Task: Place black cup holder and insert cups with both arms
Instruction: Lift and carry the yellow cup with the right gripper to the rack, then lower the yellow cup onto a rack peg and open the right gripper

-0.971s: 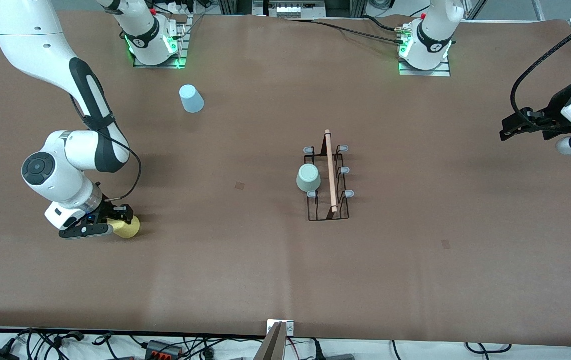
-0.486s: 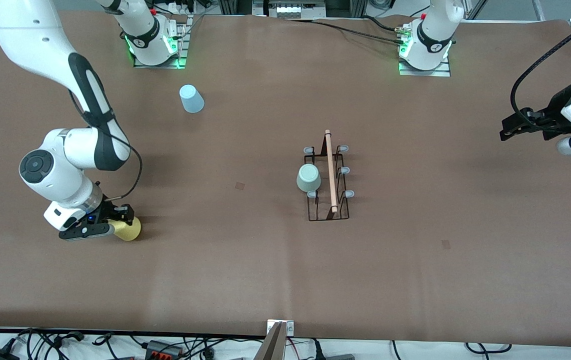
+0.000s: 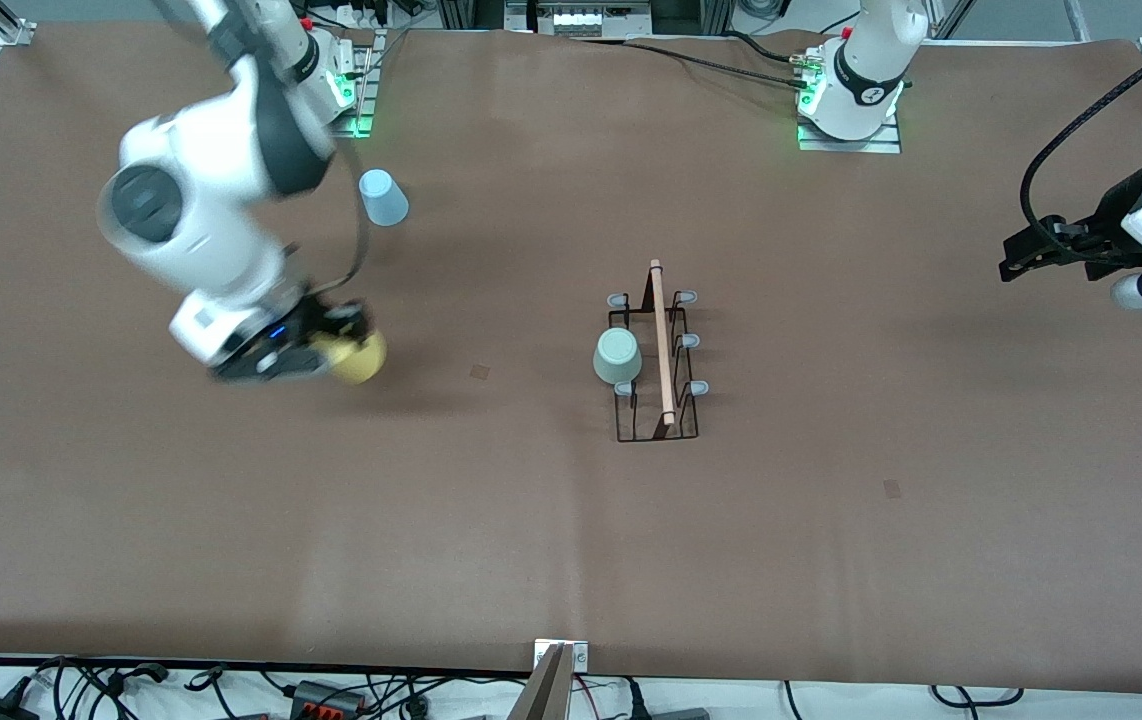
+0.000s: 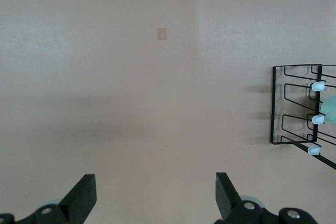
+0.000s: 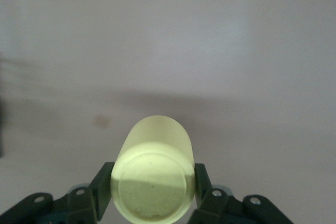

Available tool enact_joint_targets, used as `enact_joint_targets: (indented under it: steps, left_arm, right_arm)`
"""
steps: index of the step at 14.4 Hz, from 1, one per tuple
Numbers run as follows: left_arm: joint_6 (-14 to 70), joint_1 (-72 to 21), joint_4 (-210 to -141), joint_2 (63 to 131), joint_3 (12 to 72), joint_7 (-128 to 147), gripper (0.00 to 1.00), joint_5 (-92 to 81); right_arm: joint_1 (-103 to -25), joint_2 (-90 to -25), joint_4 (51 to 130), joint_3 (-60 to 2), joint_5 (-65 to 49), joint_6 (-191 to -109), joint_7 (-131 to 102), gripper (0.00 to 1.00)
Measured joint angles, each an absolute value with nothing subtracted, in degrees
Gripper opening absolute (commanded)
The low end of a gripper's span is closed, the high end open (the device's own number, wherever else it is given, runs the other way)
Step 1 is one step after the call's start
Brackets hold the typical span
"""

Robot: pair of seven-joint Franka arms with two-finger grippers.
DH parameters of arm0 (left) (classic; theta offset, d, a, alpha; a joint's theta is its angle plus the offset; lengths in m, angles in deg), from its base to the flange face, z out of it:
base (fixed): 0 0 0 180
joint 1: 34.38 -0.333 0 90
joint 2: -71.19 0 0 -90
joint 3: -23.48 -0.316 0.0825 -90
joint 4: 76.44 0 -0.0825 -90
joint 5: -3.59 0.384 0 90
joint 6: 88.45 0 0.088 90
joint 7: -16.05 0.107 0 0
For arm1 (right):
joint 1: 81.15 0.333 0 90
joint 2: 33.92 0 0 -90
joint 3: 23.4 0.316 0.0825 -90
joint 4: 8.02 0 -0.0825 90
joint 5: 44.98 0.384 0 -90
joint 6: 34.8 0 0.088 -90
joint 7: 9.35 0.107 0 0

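Right tool [image 3: 326, 345], blurred: clamps yellow cup [image 3: 359, 357] above desk [image 3: 831, 520]. Left tool [image 3: 1016, 255]: waiting, fingers wide, empty. Your rack [image 3: 659, 370] is cut off in the left wrist view.

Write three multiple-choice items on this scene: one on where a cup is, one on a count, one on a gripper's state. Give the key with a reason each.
1. Where is the pale green cup?
A. on the black cup holder
B. beside the right arm's base
C. in the left gripper

2. How many cups show?
A. one
B. two
C. three

3. What is the right gripper doing?
A. hanging open
B. shut on the yellow cup
C. gripping the holder's handle

Key: 1 A, it sits on a peg beside the rod; 2 C, green, yellow and the light blue cup; 3 B, its fingers clamp the cup's sides.
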State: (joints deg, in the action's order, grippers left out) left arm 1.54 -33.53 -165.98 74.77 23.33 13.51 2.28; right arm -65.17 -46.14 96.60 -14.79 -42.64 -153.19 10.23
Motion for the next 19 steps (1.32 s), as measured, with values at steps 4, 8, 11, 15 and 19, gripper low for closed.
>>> enact_joint_targets:
  steps: [4, 8, 11, 15, 19]
  left_arm:
    - [1.54, -33.54, -165.99, 74.77, 23.32, 13.51, 1.0, 2.28]
    - [1.54, -33.54, -165.98, 74.77, 23.32, 13.51, 1.0, 2.28]
    - [1.54, -33.55, -165.99, 74.77, 23.32, 13.51, 1.0, 2.28]
    - [1.54, -33.55, -165.99, 74.77, 23.32, 13.51, 1.0, 2.28]
    - [1.53, -33.55, -165.99, 74.77, 23.32, 13.51, 1.0, 2.28]
  right_arm:
    - [-58.08, -45.05, 98.66, -8.79, -42.76, -156.67, 31.69, 0.17]
    - [-49.43, -47.32, 96.93, -8.19, -47.64, -161.17, 48.77, 0.17]
    - [-44.46, -52.38, 90.39, -8.23, -51.77, -161.35, 60.0, 0.17]
    - [-40.23, -59.47, 83.03, -9.03, -55.85, -160.13, 66.3, 0.17]
    - [-38.93, -63.3, 79.59, -11.1, -56.71, -160.06, 66.84, 0.17]
